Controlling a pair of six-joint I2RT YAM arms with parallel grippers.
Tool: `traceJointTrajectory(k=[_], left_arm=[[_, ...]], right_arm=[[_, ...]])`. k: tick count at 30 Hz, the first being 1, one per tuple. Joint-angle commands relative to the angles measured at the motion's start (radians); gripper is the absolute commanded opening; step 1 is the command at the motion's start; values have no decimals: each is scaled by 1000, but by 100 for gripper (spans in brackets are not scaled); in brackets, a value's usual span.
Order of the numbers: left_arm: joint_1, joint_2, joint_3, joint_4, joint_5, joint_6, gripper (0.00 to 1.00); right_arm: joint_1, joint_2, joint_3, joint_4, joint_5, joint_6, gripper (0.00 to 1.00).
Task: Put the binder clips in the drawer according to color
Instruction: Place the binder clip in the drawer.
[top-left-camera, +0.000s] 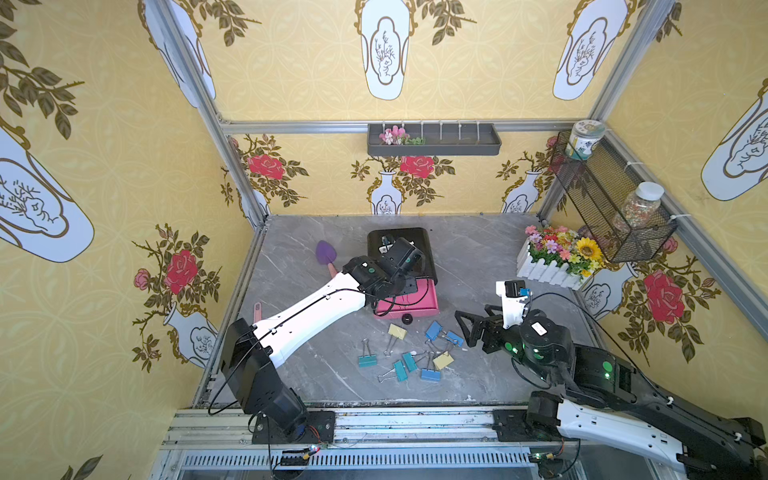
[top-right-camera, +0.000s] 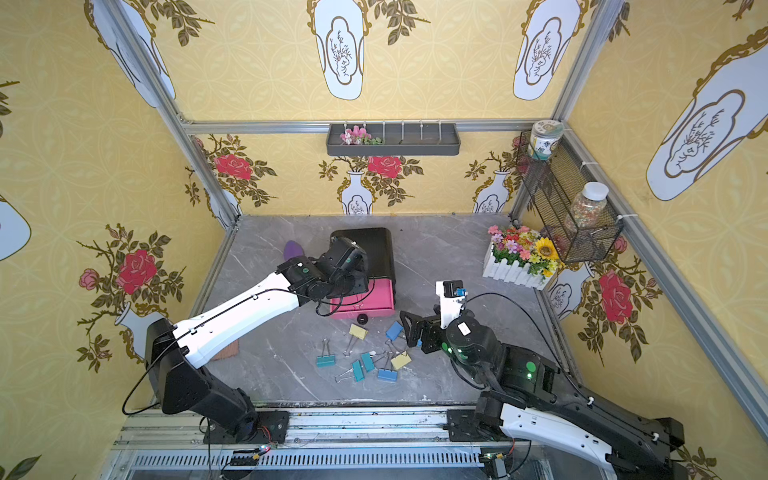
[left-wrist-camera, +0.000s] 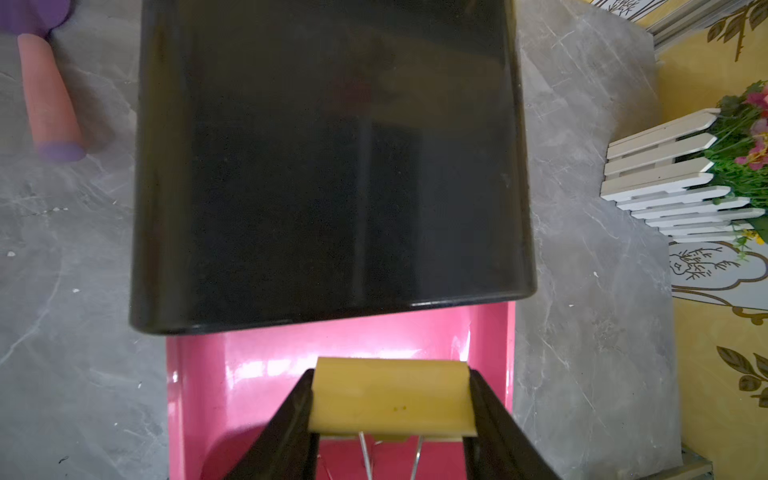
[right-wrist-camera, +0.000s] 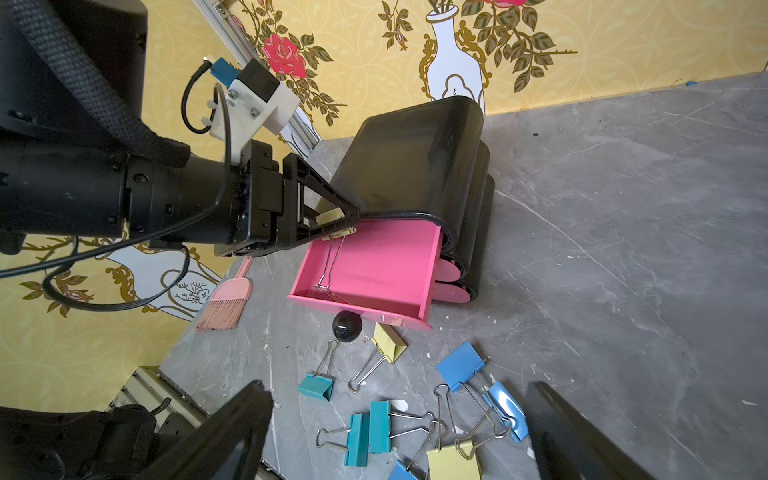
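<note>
The drawer (top-left-camera: 419, 245) is a black cabinet, and its top pink drawer (top-left-camera: 419, 301) is pulled out. My left gripper (left-wrist-camera: 390, 376) hangs over that open pink drawer (left-wrist-camera: 232, 395), shut on a pale yellow binder clip (left-wrist-camera: 392, 399) whose wire handles dangle down. The right wrist view shows the same grip (right-wrist-camera: 330, 217). Several binder clips lie on the table in front: yellow (top-left-camera: 397, 331), blue (top-left-camera: 433, 330), teal (top-left-camera: 368, 360) and others. My right gripper (top-left-camera: 467, 328) hovers open just right of the pile, empty (right-wrist-camera: 399, 395).
A black knob (top-left-camera: 407, 319) sticks out from the open drawer's front. A purple scoop (top-left-camera: 325, 253) and a pink brush (right-wrist-camera: 226, 303) lie left of the cabinet. A white picket flower box (top-left-camera: 548, 266) stands at the back right under a wire basket (top-left-camera: 611, 203).
</note>
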Motion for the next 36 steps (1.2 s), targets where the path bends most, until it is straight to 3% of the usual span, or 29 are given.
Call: traceJointTrajectory(k=[1,10,24,28,36], left_arm=[[1,-1,9,-20,-8,-8,52],[1,-8,16,-38,-20,-5,64],[2,-78,25,-88,-80,-4,63],[25,-159,-53,-80,-74,-36,63],[126,-448,-384,34,28,-175,62]], right_arm=[[-1,1,9,5,8,-10,98],[-1,-6,8,-4,12,-9,100],[-2,61,14,-34,5,16,97],[-10,76,-24,-46,-12,56,92],[-40,108,-186,-109,-160,246,86]])
